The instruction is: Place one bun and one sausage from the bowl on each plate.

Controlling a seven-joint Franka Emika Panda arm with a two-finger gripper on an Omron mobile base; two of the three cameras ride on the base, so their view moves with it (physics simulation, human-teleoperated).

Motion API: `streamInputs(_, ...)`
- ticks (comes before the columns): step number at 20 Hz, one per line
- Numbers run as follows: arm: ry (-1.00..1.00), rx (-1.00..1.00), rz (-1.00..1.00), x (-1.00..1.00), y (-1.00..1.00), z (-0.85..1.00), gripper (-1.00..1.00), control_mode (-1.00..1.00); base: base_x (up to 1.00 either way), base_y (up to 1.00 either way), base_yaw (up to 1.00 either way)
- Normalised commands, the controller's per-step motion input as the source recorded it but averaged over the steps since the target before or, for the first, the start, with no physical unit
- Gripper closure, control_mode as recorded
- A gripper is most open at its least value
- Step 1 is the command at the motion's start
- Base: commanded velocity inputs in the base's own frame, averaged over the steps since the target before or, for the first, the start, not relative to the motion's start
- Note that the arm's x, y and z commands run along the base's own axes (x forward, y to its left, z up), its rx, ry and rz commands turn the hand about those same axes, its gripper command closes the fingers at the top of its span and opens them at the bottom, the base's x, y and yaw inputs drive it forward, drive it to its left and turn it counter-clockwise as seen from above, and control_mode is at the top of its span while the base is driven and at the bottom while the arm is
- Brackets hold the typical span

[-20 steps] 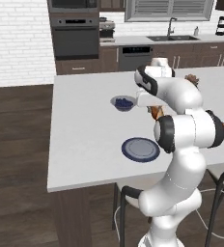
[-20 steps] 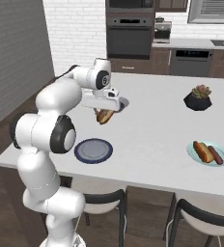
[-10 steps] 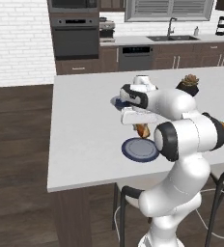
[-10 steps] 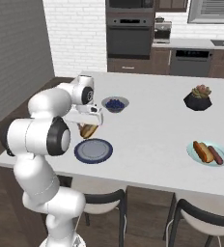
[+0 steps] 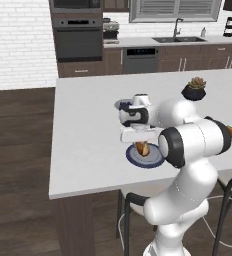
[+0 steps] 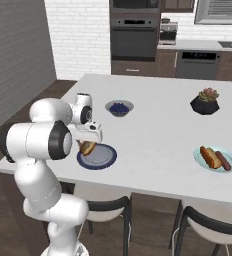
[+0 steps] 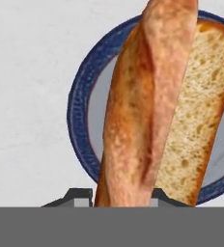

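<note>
My gripper (image 5: 142,144) is shut on a split bun (image 5: 142,149) and holds it just above the grey-blue plate with the dark blue rim (image 5: 155,161), near the table's front edge. From the other side the gripper (image 6: 88,141) hangs the bun (image 6: 88,148) over the left part of that plate (image 6: 104,159). In the hand view the bun (image 7: 147,111) stands lengthwise between the fingertips, over the plate's rim (image 7: 77,111). The pale teal plate (image 6: 215,171) carries a bun (image 6: 208,156) and a sausage (image 6: 224,160). The bowl is in view.
A small grey bowl of blue berries (image 6: 119,107) sits behind the gripper. A black plant pot (image 6: 204,102) stands at the back right. Stools (image 6: 208,232) stand along the table's near edge, with kitchen cabinets beyond the far side.
The arm has swung the bun from the far middle of the table toward the front and lowered it over the dark-rimmed plate. The grip stays closed on it.
</note>
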Motion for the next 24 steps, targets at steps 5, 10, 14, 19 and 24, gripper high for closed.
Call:
streamInputs(5,0.0,0.0,0.0,0.02,0.19,-0.48,1.0,-1.0,0.0,0.0,0.0)
streamInputs(10,0.0,0.0,0.0,0.0,0.07,-0.1,1.0,-1.0,0.0,0.0,0.0)
streamInputs(14,0.0,0.0,0.0,0.0,0.0,-0.04,-1.0,-1.0,0.0,0.0,0.0)
streamInputs(19,-0.03,0.0,0.0,0.0,0.0,0.0,-1.0,-1.0,0.0,0.0,0.0)
streamInputs(24,-0.02,0.0,0.0,0.0,0.0,0.0,-1.0,-1.0,0.0,0.0,0.0)
